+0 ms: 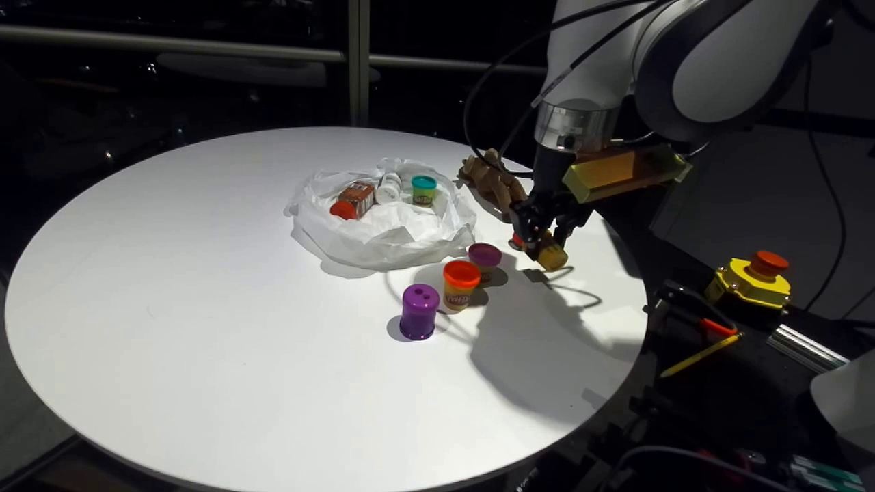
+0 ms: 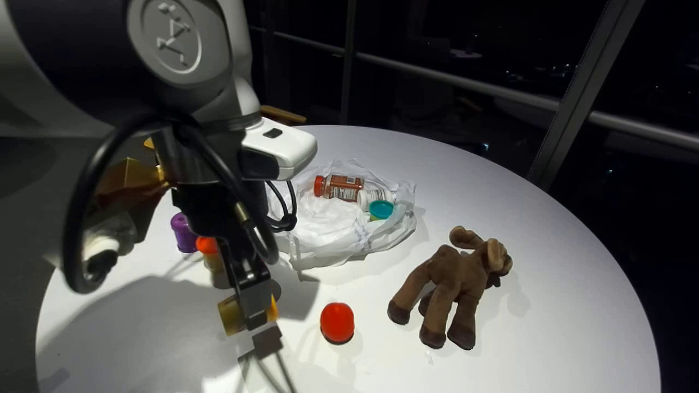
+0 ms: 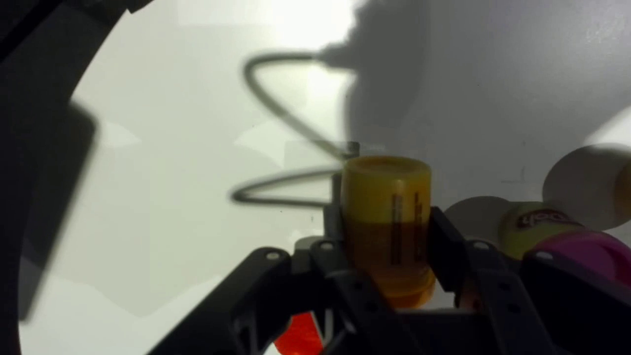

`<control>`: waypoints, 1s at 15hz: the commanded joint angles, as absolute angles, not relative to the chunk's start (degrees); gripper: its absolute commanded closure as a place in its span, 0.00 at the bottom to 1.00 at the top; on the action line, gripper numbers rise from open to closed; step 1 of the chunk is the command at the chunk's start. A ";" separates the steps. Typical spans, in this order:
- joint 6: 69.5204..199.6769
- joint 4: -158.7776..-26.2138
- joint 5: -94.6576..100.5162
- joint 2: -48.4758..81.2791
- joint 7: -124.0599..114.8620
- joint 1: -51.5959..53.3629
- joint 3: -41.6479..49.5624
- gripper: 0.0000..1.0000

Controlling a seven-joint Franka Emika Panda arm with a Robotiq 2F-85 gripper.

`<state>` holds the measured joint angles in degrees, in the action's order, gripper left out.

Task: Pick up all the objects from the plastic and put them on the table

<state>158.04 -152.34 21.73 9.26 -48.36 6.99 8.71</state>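
Hanging over the round white table (image 1: pixel 205 328) from the upper right of an exterior view, the robot arm (image 1: pixel 588 55) bends sharply at a thick joint and drops its last links almost straight down. Black cables (image 2: pixel 73 234) loop beside the wrist, and an amber piece (image 1: pixel 622 174) juts from its side. Below, the black gripper (image 3: pixel 387 231) points down at the table, its two fingers (image 3: pixel 446 251) clamped on opposite sides of a yellow tub (image 3: pixel 387 197). The tub lies sideways in the grasp, yellow base toward the top of the wrist view, orange rim toward the bottom. It is close to the table; whether the two touch, I cannot tell.

Near it, upright on the table in a slanting row, stand a purple-lidded tub (image 1: pixel 485 256), an orange-lidded tub (image 1: pixel 460 287) and a purple container (image 1: pixel 419 313) with holes in its top. A round red object (image 2: pixel 337 322) rests between the gripper and a brown plush toy (image 2: pixel 458 273), apart from both. Near the purple-lidded tub, crumpled white plastic (image 1: pixel 369 251) holds a red-capped brown bottle (image 2: pixel 347 187) and a white bottle (image 2: pixel 373 197), both lying on their sides, and an upright teal-lidded tub (image 1: pixel 424 191).
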 commanded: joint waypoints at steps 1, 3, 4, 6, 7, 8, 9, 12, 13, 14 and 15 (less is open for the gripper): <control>159.10 -150.24 23.05 12.00 -50.77 7.22 9.51 0.81; 159.18 -149.54 22.59 13.25 -50.63 7.56 9.79 0.81; 159.35 -149.39 22.16 13.52 -50.34 7.64 9.80 0.81; 160.12 -149.35 21.08 13.38 -49.23 7.47 9.69 0.74; 160.54 -149.43 21.25 12.99 -49.35 7.73 9.96 0.31; 160.31 -149.47 21.67 12.52 -49.33 7.98 10.20 0.30; 160.26 -149.70 22.06 11.62 -49.57 8.18 10.44 0.25; 159.71 -150.23 22.43 8.36 -50.19 8.29 10.66 0.01; 159.11 -150.19 23.04 6.91 -50.65 8.38 10.75 0.00; 158.18 -149.66 23.60 5.42 -50.93 8.42 10.48 0.00; 157.72 -149.13 24.35 4.24 -51.17 8.25 10.10 0.00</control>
